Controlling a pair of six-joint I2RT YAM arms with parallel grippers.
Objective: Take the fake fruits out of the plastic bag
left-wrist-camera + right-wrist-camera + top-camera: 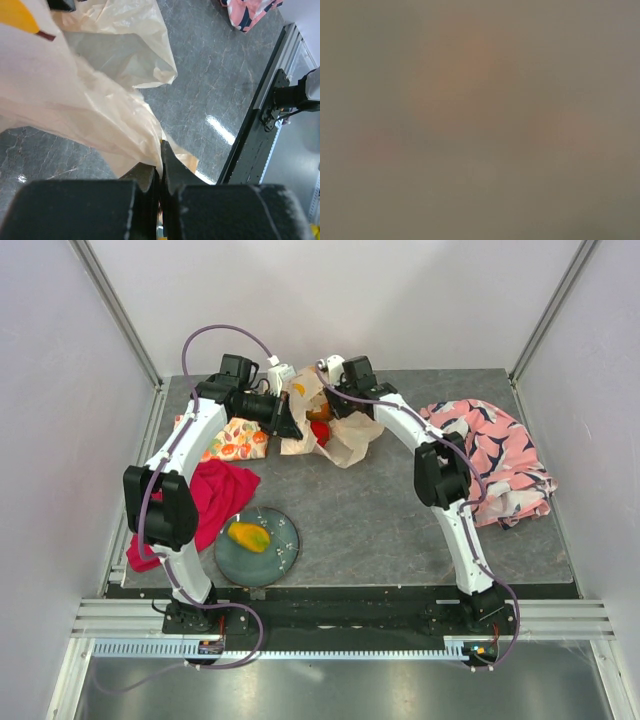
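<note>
Forward, left pincer (161,152) on plastic bag (100,115)

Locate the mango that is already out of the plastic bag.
In the top view, the mango lies on the round grey-green plate at the near left, just right of the red cloth.

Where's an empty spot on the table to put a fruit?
The biggest bare patch is the middle of the table, between the plate, the bag and the right arm. A smaller one lies at the near right corner, before the pink cloth. The far left is crowded: bag, orange cloth, red cloth and left arm.
</note>
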